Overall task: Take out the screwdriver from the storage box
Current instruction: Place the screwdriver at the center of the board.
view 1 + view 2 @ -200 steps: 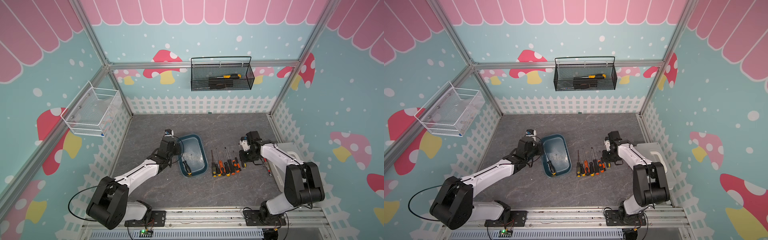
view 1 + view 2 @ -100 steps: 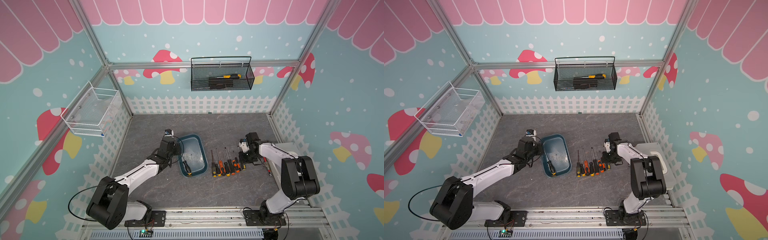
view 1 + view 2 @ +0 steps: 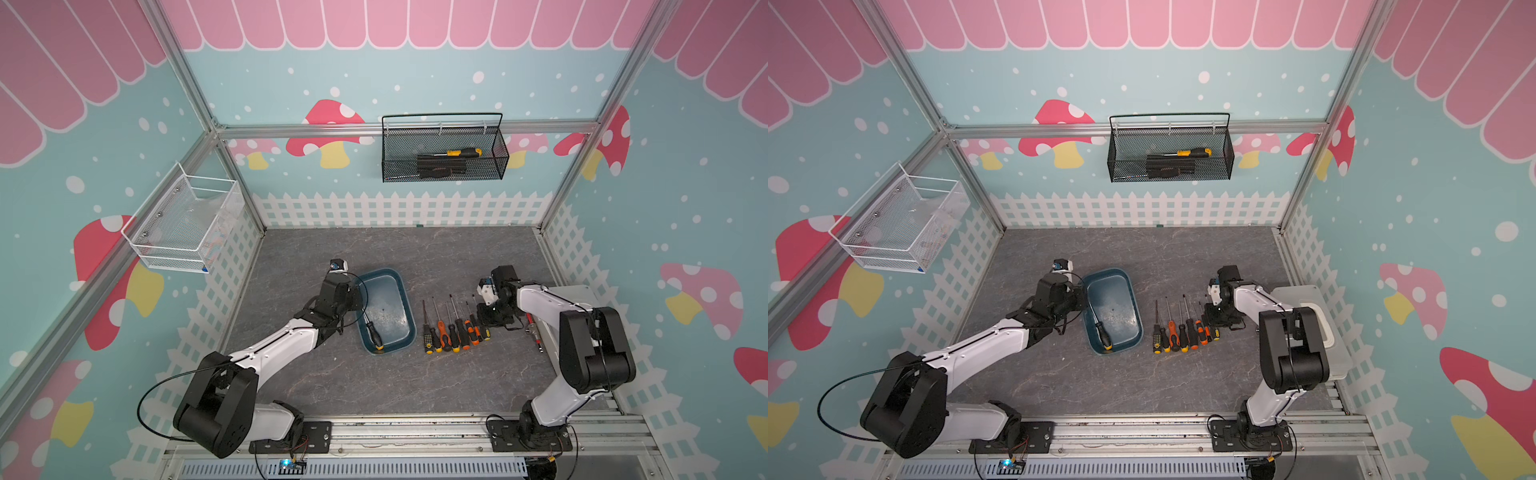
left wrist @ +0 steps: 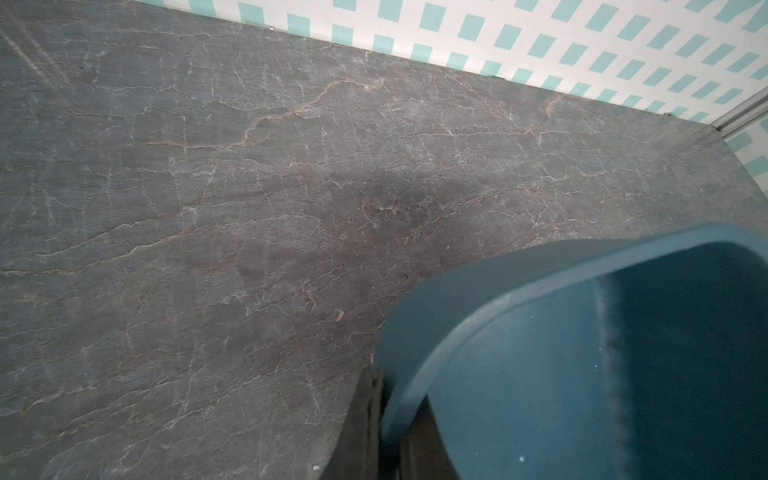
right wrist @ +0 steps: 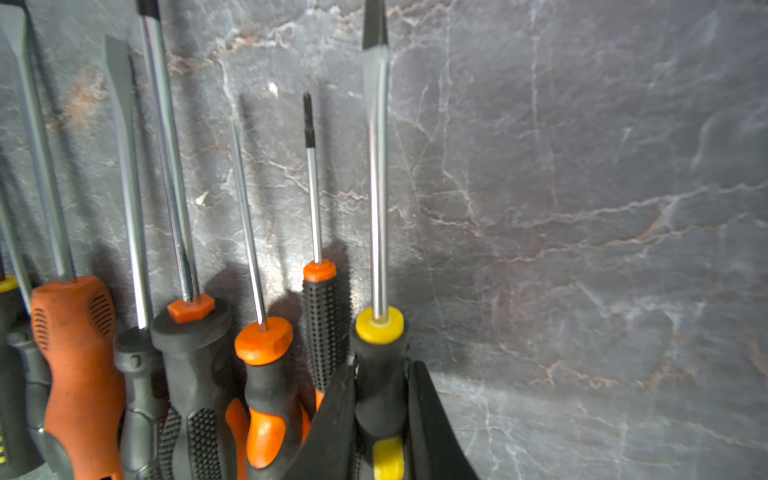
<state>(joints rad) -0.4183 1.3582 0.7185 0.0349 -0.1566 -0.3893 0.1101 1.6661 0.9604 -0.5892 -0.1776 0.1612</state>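
Grey, veined tabletop (image 3: 374,386) is carrying the action, and nearest the rail a row of screwdrivers (image 3: 446,334) is lying with handles toward us and shafts pointing away. At the right end of that row, the right claw (image 5: 382,419) is clamping a black-and-yellow screwdriver (image 5: 377,370) by its handle, a finger on each side, right beside an orange-collared neighbour. Just left of the row, the storage box (image 3: 388,303) is sitting on the tabletop. A lone screwdriver (image 3: 374,333) is lying inside it along the left wall, its black handle with a yellow end at the near corner. The left claw (image 4: 390,440) is pinching the box's left rim toward the far end, closed on the wall with one finger outside and one inside. Off to the right, a whitish case (image 3: 1312,307) is sitting partly hidden by the right arm. Farther back, a white wire basket (image 3: 187,224) is hanging on the left wall. On the back wall, a black wire-mesh basket (image 3: 399,162) is holding a yellow-handled screwdriver (image 3: 463,152).
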